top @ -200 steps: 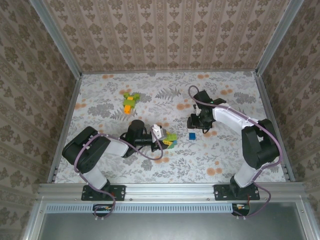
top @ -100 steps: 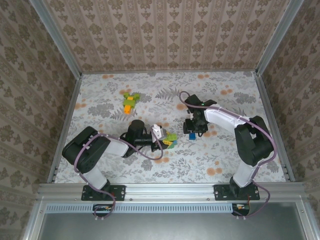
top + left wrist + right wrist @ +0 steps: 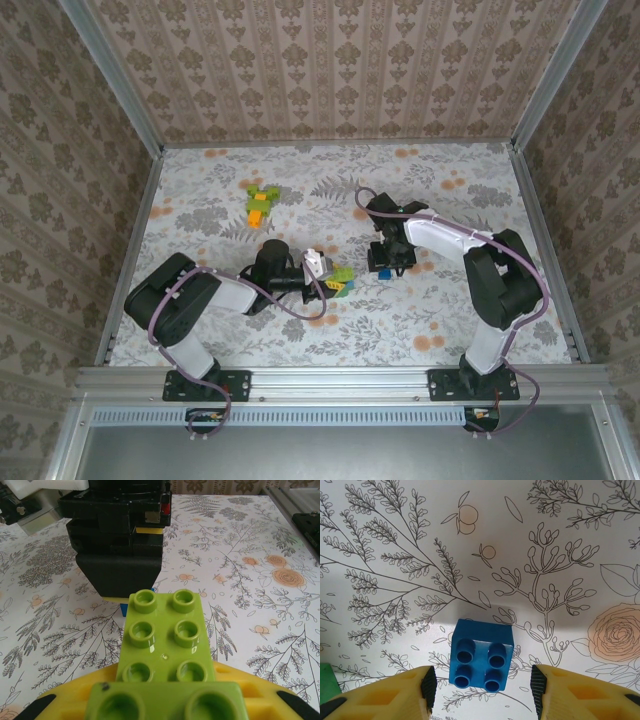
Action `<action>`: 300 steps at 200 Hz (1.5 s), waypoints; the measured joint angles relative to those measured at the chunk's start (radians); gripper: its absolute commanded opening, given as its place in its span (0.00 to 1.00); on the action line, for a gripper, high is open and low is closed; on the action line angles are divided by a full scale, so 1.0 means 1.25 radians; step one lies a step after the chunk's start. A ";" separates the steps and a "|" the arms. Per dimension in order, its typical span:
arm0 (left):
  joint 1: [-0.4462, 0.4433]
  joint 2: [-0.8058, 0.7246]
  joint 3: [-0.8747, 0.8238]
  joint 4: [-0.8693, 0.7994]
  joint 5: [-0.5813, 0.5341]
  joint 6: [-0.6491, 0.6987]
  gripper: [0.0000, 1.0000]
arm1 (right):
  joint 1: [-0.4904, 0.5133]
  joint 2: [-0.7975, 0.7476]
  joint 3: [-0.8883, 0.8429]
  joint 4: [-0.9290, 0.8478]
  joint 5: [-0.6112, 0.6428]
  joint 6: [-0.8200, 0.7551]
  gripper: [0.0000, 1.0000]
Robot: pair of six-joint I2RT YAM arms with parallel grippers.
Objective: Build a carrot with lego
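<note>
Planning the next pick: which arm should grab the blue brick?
Right. Its gripper hangs open over the blue brick, with a finger on each side. The left gripper is shut on green bricks.

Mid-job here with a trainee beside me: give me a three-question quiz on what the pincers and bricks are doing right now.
1. True or false: the right pincer is shut on the blue brick.
2. Which does the left pincer hold? A an orange brick; B a light green brick; C a black brick.
3. Fill in: the blue brick shows ___ studs on top.
Key: 1 false, its fingers stand apart, one on either side of the brick; 2 B; 3 four.
</note>
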 measured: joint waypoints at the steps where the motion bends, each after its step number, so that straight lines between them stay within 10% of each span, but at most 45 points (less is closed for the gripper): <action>1: 0.000 0.000 0.000 0.000 0.000 0.000 0.28 | 0.000 0.000 0.000 0.000 0.000 0.000 0.55; 300: 0.000 0.001 0.001 0.000 0.002 0.000 0.28 | 0.010 -0.016 0.010 -0.063 0.022 0.012 0.37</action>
